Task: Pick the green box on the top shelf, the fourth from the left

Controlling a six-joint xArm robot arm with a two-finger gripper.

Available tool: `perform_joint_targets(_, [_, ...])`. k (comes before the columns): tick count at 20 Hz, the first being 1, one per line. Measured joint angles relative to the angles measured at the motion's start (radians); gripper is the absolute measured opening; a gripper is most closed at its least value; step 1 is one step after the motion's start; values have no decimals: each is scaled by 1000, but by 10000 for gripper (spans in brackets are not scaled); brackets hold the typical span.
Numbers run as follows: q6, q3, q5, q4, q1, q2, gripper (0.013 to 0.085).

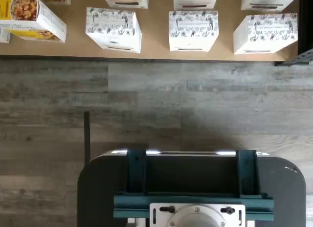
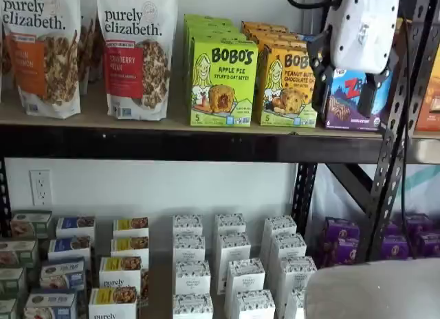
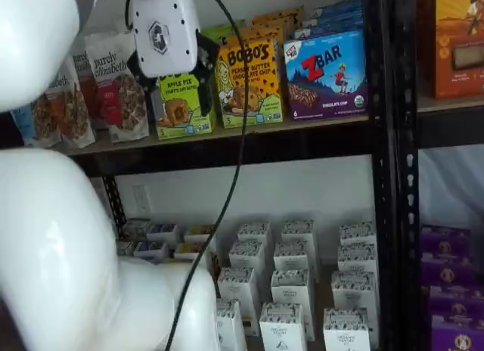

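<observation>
Both shelf views show my gripper (image 2: 347, 85) spread wide, holding nothing. It hangs right of the green box (image 2: 221, 82) on the top shelf (image 2: 137, 144).

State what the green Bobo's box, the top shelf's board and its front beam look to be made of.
The green box: likely printed paperboard, matte; crisp folded edges, flat printed faces.
The top shelf: tan board, seemingly particleboard or wood, dull and unpainted.
The front beam: apparently metal painted black, slightly glossy, matching the perforated uprights.
</observation>
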Motion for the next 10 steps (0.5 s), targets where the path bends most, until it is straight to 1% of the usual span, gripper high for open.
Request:
perform_joint_targets(7, [17, 27, -41, -3, 19, -14, 850])
perform_joint_targets(10, [34, 44, -73, -12, 41, -26, 850])
